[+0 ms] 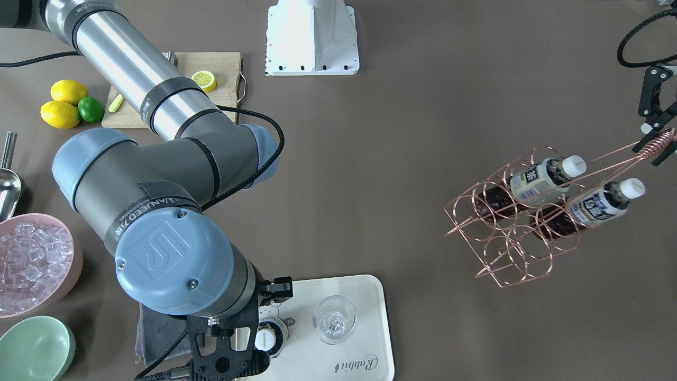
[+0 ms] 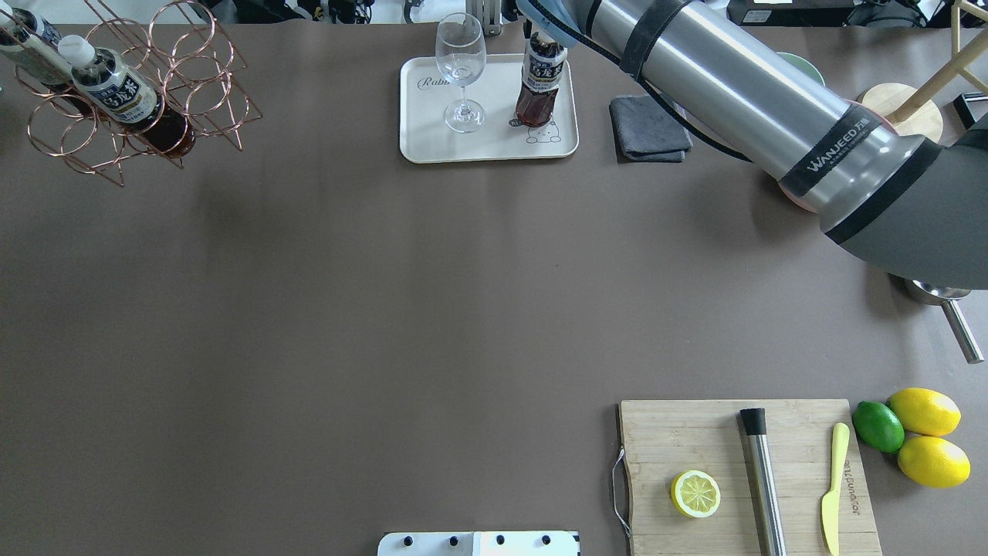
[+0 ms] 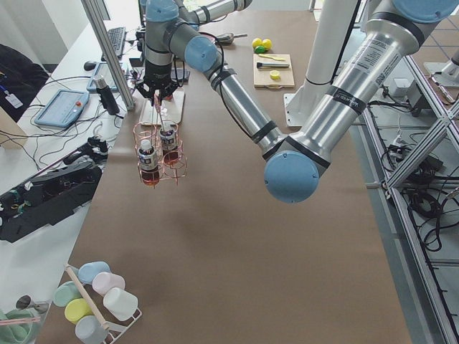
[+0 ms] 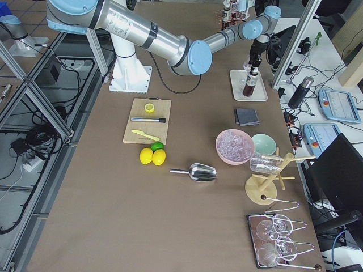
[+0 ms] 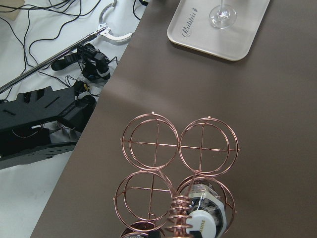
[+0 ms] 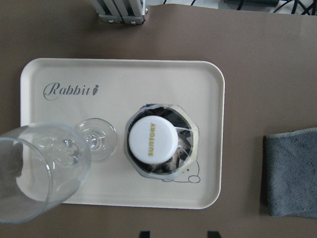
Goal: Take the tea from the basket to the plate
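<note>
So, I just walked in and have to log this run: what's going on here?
The left pincer holds the basket by its handle, tilted, with two teas in it. A third tea stands upright on the plate beside a wine glass. The right pincer sits open above that tea, not gripping it.

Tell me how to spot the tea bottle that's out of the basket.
Find the cream tray marked Rabbit. Beside the wine glass on it stands a dark brown bottle with a white cap. Its two twins lean in the copper basket; this one stands upright.
</note>
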`<action>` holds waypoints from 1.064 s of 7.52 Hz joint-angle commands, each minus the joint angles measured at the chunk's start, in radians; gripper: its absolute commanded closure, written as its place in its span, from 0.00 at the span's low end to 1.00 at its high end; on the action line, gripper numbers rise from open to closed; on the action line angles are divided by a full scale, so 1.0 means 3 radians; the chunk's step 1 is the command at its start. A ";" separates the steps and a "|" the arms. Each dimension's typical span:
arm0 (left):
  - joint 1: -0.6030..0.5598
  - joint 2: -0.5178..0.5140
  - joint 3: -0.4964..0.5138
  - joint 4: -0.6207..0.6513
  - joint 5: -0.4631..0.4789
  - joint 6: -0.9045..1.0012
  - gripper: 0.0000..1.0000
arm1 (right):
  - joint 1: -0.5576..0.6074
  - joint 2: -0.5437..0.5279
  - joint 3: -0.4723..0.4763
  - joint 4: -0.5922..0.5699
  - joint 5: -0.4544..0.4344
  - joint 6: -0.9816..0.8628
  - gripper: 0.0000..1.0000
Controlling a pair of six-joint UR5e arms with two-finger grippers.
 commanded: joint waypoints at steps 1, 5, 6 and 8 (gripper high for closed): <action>-0.0016 -0.0025 0.0278 -0.0235 0.0303 0.0734 1.00 | 0.0050 -0.0282 0.0771 -0.0684 0.0014 -0.0302 0.26; -0.0011 -0.0050 0.0799 -0.1104 0.0637 0.1149 1.00 | 0.0178 -0.1743 0.2200 -0.0821 -0.0006 -0.0406 0.02; -0.0006 -0.0081 0.1019 -0.1355 0.0638 0.1251 1.00 | 0.0300 -0.2156 0.2476 -0.0811 0.0004 -0.0583 0.02; -0.0011 -0.0142 0.1402 -0.1734 0.0653 0.1370 1.00 | 0.0641 -0.2995 0.2866 -0.0770 0.0009 -0.1134 0.01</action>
